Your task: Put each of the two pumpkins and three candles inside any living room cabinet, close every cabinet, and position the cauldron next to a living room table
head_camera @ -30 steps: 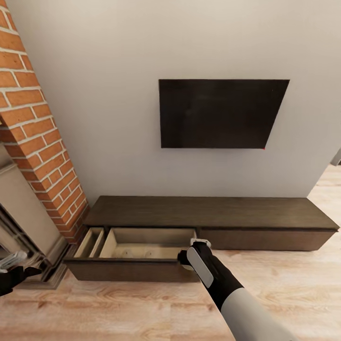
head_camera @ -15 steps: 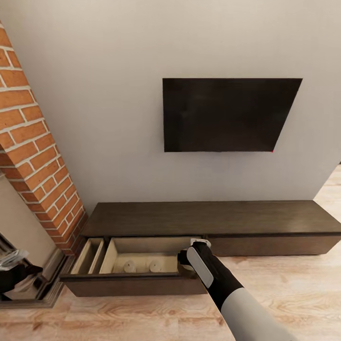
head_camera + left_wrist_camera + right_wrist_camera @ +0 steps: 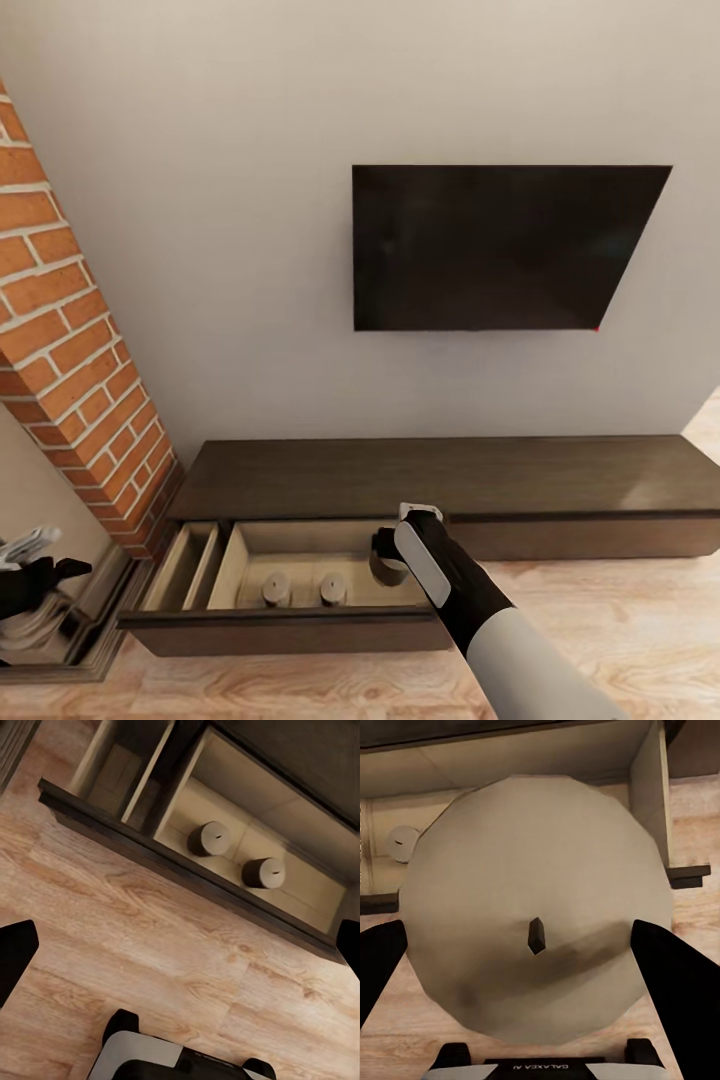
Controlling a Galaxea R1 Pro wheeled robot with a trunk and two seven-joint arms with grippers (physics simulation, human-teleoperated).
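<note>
Cabinet drawer stands open below your right hand, which pinches a candle over its right end. Two more candles sit inside, left of that hand. Your left hand hangs spread above the floor.

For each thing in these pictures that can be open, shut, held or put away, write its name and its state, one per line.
cabinet drawer: pulled open.
two candles: upright inside the drawer.
third candle: held above the drawer.
right gripper: shut on the third candle.
left gripper: open, empty.
</note>
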